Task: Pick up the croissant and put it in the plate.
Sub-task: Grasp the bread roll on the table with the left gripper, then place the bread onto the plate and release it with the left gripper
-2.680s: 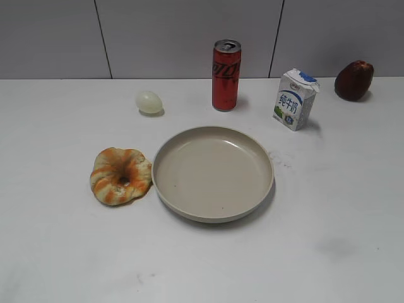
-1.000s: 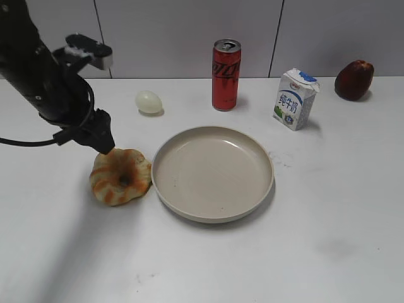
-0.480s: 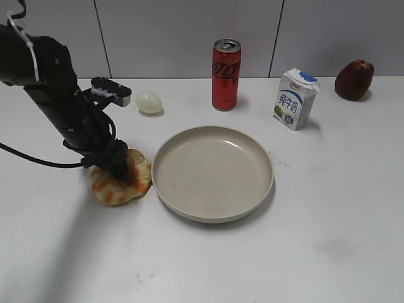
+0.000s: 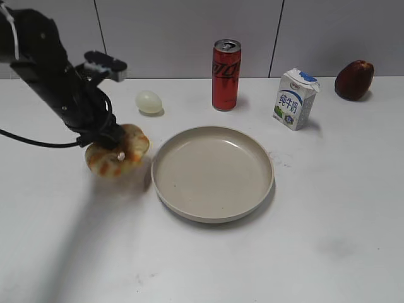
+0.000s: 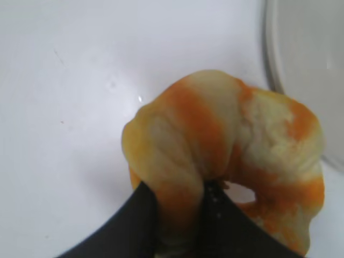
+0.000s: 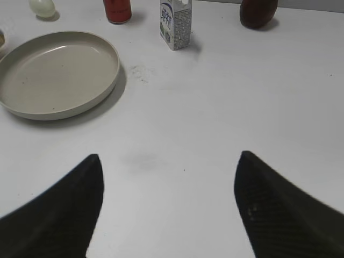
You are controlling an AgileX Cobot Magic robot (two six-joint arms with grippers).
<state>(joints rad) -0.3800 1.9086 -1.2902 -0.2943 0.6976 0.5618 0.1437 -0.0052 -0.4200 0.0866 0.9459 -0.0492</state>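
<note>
Carry step: left hand (image 4: 115,149) clamped on cream, orange-streaked ring croissant (image 4: 117,153), apparently clear of desk; next, rightward over beige round plate (image 4: 213,172).

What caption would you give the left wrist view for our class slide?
Left gripper pinching the ring of the orange-streaked croissant, held above the white table beside the plate.

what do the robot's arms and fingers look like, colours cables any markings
The left arm is matte black with a thin black cable looping off it and a small black-and-white block near the wrist. The left gripper has smooth black fingers. The right gripper has broad, finely textured black fingers. No markings are visible.
</note>
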